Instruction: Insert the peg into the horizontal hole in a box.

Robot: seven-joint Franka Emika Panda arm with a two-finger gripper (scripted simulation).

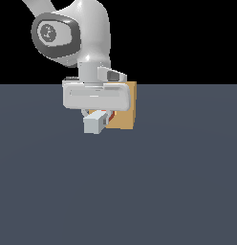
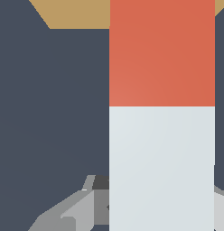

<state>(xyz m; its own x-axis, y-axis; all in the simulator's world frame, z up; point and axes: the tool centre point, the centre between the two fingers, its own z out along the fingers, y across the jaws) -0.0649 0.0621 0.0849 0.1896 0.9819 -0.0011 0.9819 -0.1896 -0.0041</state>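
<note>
Here the white two-fingered robot claw (image 1: 95, 115) hangs low over the flat slate-grey floor (image 1: 177, 182) with the long square-section peg (image 1: 95, 123) between its fingers. The fingers look closed in on the bar's sides, though the broad white hand body hides most of them in the exterior view, and the wrist view shows only grey finger parts flanking the bar. So I judge it held rather than see the contact plainly.

The relation that matters is the peg's long axis against the small tan wood-coloured box (image 1: 126, 107). The peg lies horizontal: its pale grey-white end faces the exterior camera, and its orange-red end (image 2: 161, 52) points away, toward the box just behind the claw. In the wrist view the orange-red section runs straight up to the tan face (image 2: 73, 13) and overlaps its edge, so the tip is at, or very near, the box. Whether it has already entered cannot be told, because the dark square hole is covered by the peg and the hand in both views.

The coming move, as I judge it, is a straight push along the bar's own length. Any sideways or vertical offset at the tip would jam it against the face.
</note>
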